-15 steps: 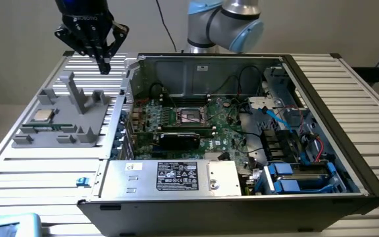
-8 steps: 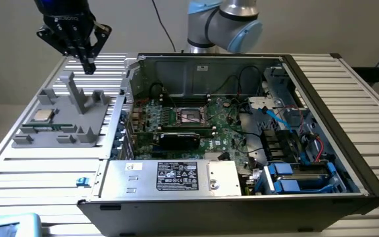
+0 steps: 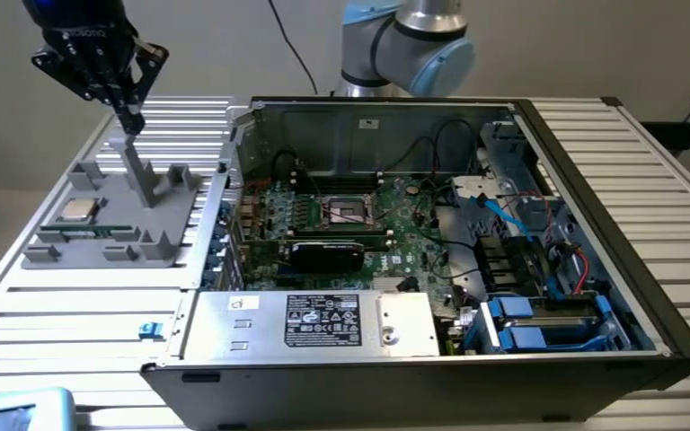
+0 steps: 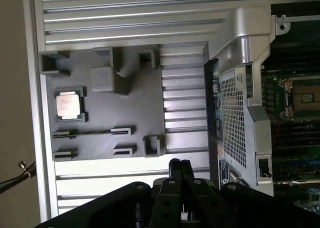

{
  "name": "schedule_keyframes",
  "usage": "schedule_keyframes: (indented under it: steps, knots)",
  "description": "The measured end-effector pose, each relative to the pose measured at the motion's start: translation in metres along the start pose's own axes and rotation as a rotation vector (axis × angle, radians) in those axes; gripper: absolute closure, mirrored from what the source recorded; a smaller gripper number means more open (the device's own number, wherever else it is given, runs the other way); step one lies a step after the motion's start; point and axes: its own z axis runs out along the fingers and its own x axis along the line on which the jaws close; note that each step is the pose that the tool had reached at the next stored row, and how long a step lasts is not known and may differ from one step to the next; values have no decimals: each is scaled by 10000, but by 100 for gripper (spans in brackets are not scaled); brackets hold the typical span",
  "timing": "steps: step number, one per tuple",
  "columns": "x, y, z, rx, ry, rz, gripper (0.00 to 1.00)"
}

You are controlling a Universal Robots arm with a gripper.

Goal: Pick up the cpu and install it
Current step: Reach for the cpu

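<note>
1. Exterior view: the gripper (image 3: 132, 124) hangs with its fingers pressed together on nothing, tips down, high above the near, case-side corner of the grey holder (image 3: 118, 224) on the table (image 3: 69, 314).
2. The cpu (image 3: 78, 209) lies flat in a pocket on the holder, below the gripper and toward the exterior view's left of it. It is square, so it has no long axis, and its edges run in line with the holder's.
3. An upright post (image 3: 141, 175) rises from the holder beyond and to the left of the fingertips, just beside the cpu's pocket. It is the nearest thing in the way.
4. The socket (image 3: 348, 208) sits inside the open case (image 3: 369, 135), toward the exterior view's right, well apart from the cpu, with the case's side wall between them.
5. Wrist view: the gripper (image 4: 180, 170) shows its fingers shut and empty, over the slatted table near the holder (image 4: 135, 112).
6. The cpu (image 4: 68, 105) rests on the holder's side away from the case (image 4: 232, 123), near a raised block (image 4: 104, 80), probably the post seen end-on.
7. The socket (image 4: 304, 95) looks open and bare, though it is dim.
</note>
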Motion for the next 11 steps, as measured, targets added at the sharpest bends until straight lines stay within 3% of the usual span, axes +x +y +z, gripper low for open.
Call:
schedule_keyframes:
  steps: [6, 11]
  knots:
    - [131, 146, 30, 22, 39, 2, 88]
    - [351, 217, 41, 24, 42, 2, 88]
